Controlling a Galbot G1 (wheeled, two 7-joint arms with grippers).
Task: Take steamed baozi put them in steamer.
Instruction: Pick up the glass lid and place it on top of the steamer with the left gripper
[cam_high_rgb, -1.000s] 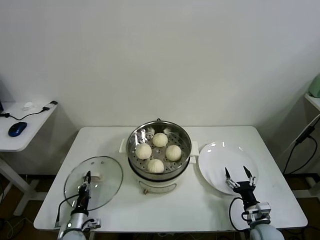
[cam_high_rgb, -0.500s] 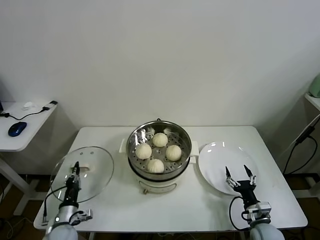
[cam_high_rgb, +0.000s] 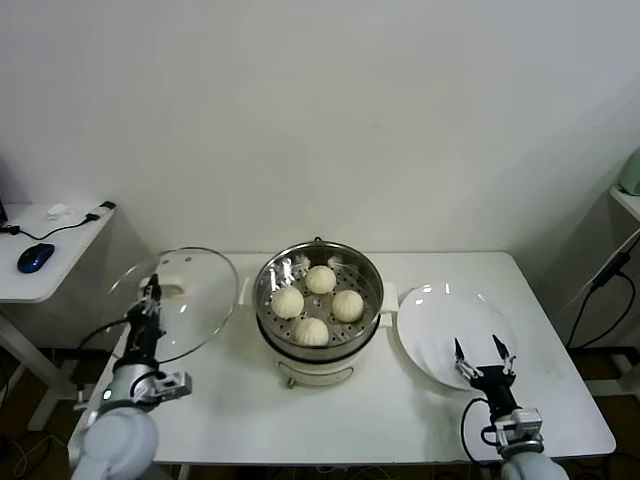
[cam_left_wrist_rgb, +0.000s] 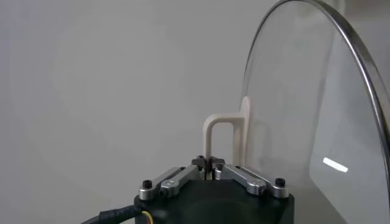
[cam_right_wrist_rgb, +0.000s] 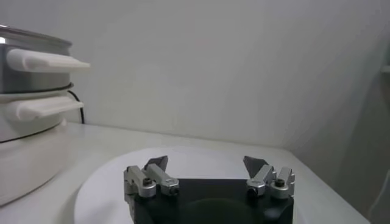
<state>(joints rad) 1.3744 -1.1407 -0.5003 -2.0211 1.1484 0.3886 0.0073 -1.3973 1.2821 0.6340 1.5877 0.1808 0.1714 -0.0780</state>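
Observation:
Four cream-white steamed baozi (cam_high_rgb: 318, 303) sit on the perforated tray inside the shiny steel steamer (cam_high_rgb: 271, 313) at the table's middle. My left gripper (cam_high_rgb: 152, 295) is shut on the white handle (cam_left_wrist_rgb: 220, 137) of the round glass lid (cam_high_rgb: 190, 310) and holds the lid roughly level in the air, left of the steamer. The lid's rim (cam_left_wrist_rgb: 359, 85) shows in the left wrist view. My right gripper (cam_high_rgb: 483, 352) is open and empty, low over the near edge of the flat white plate (cam_high_rgb: 440, 310). The steamer's handles (cam_right_wrist_rgb: 46, 59) show in the right wrist view.
The white table (cam_high_rgb: 400, 410) carries the steamer and the plate (cam_right_wrist_rgb: 201, 158). A side desk (cam_high_rgb: 40, 270) with a blue mouse (cam_high_rgb: 34, 257) stands at the far left. A cable hangs at the right edge (cam_high_rgb: 600, 290).
My left gripper has lifted the glass lid off the table and carried it almost straight up, keeping it roughly level beside the steamer. The right gripper has barely moved.

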